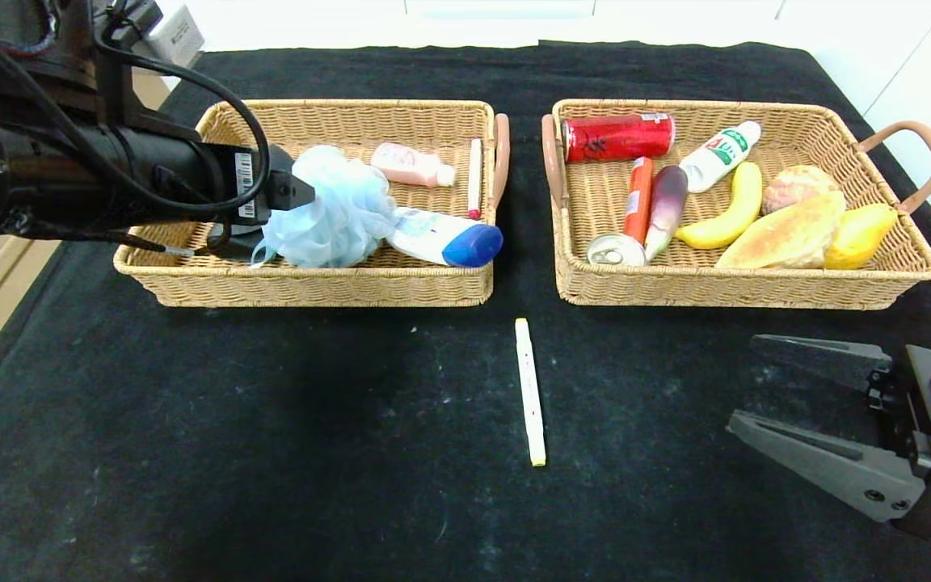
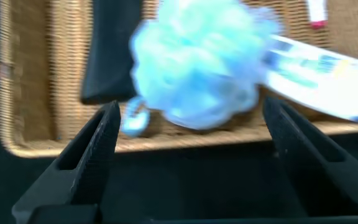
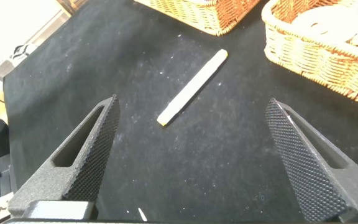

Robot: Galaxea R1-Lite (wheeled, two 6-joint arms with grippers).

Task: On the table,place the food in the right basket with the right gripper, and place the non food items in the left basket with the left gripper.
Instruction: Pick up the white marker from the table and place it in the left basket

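Observation:
The white marker with a yellow tip (image 1: 530,392) lies on the black table (image 1: 271,453) in front of the gap between the baskets; it also shows in the right wrist view (image 3: 192,87). The pale blue pouf (image 1: 328,210), the white bottle with a blue cap (image 1: 445,237) and the black glasses case (image 2: 107,56) lie in the left basket (image 1: 320,287). The eggplant (image 1: 666,206) and the orange sausage (image 1: 638,200) lie in the right basket (image 1: 740,291). My left gripper (image 2: 191,109) is open and empty, just before the pouf (image 2: 197,62) at the basket's near rim. My right gripper (image 1: 744,384) is open and empty, low at the right, right of the marker.
The left basket also holds a pink bottle (image 1: 410,164) and a red-tipped pen (image 1: 474,178). The right basket also holds a red can (image 1: 617,136), a white bottle with a green label (image 1: 720,155), a banana (image 1: 728,212), bread (image 1: 789,234), a yellow fruit (image 1: 860,234) and a silver can (image 1: 616,250).

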